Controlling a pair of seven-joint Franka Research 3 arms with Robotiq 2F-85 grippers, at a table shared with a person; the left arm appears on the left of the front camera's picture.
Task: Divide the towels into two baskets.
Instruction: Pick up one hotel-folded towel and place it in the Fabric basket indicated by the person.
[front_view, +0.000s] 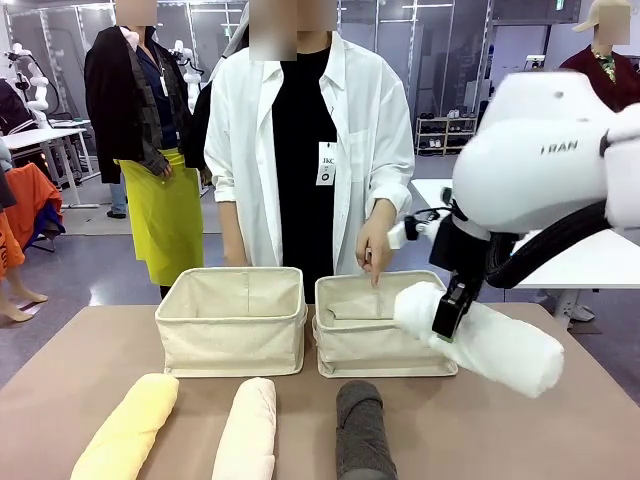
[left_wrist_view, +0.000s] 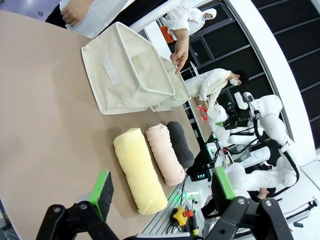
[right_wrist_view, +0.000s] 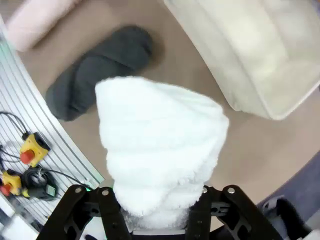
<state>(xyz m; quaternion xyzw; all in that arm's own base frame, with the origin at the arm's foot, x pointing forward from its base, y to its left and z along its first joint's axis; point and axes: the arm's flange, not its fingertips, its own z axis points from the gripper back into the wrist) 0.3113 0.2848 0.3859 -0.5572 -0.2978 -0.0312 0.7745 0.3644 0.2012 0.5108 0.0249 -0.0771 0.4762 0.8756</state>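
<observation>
Front view: right gripper (front_view: 452, 310) pinches the white towel (front_view: 500, 352), tilted and aloft by the right basket (front_view: 345, 352).
Left gripper (left_wrist_view: 162, 189) hangs spread above the table (left_wrist_view: 45, 125). Yellow towel (front_view: 128, 428), cream towel (front_view: 247, 430) and grey towel (front_view: 362, 430) lie side by side before both baskets. A person's hand (front_view: 375, 250) is at the right basket's far rim.
</observation>
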